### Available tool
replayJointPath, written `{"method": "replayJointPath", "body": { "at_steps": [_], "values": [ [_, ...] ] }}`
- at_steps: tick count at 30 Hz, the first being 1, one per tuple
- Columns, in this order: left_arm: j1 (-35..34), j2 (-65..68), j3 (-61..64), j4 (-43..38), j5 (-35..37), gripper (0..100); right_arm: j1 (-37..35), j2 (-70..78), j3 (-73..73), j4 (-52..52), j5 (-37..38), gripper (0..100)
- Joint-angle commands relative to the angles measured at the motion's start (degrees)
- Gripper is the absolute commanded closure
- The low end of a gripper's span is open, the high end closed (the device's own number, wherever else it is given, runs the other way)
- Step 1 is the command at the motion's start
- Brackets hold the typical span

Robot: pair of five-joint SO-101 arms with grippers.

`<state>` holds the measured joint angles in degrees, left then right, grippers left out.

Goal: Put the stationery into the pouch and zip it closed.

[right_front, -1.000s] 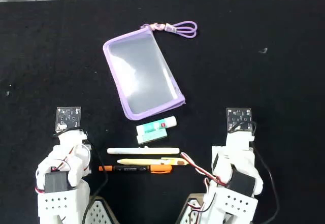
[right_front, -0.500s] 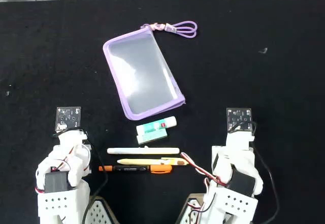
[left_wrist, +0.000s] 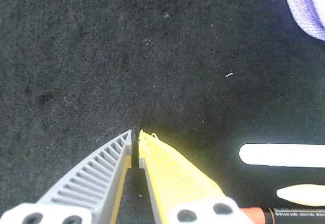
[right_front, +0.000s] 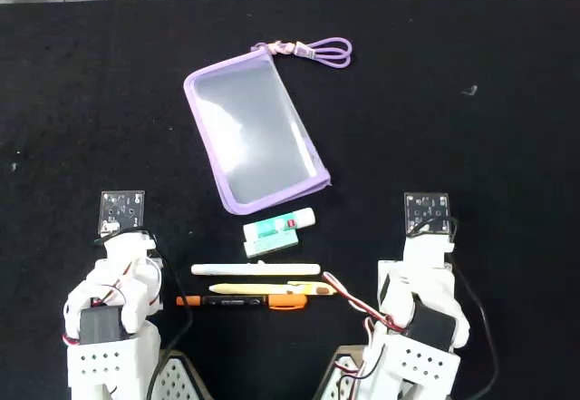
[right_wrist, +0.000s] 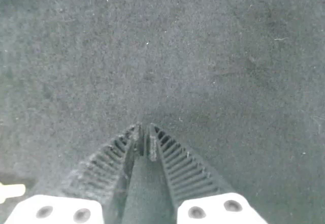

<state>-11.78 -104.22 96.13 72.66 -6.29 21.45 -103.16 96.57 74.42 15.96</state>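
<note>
Both end effectors, left (left_wrist: 136,132) and right (right_wrist: 143,128), sit closed narrow and empty. The pens (right_front: 256,269) lie between the arms, and the pouch (right_front: 256,137) lies just beyond on the tabletop (right_front: 471,101), probably so both can reach.

So I count one purple pouch (right_front: 258,137), one white-and-green stick (right_front: 279,229) as far as I can tell, and three pens between the left gripper (left_wrist: 136,132) and right gripper (right_wrist: 143,128): white pen (right_front: 256,269), cream pen (right_front: 267,288), orange-black pen (right_front: 243,301).

Nothing legible: the green-and-red label on the small white glue stick (right_front: 279,228) is too small to read, and the pale print on the black-barrelled orange-tipped marker (left_wrist: 299,217) is equally unreadable.
</note>
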Motion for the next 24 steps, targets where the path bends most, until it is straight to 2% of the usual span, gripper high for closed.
{"method": "replayJointPath", "body": {
  "at_steps": [1,19,24],
  "values": [
    [-0.57,-0.35,1.27,0.35,0.53,97,0.97,-5.32,-0.13,0.35,-0.35,98.4],
    [-0.57,-0.35,1.27,0.35,0.53,97,0.53,-5.32,-0.13,0.26,-0.70,98.5],
    [-0.48,-0.35,1.27,0.35,0.53,97,0.53,-5.32,-0.40,-4.66,0.35,98.4]
  ]
}}
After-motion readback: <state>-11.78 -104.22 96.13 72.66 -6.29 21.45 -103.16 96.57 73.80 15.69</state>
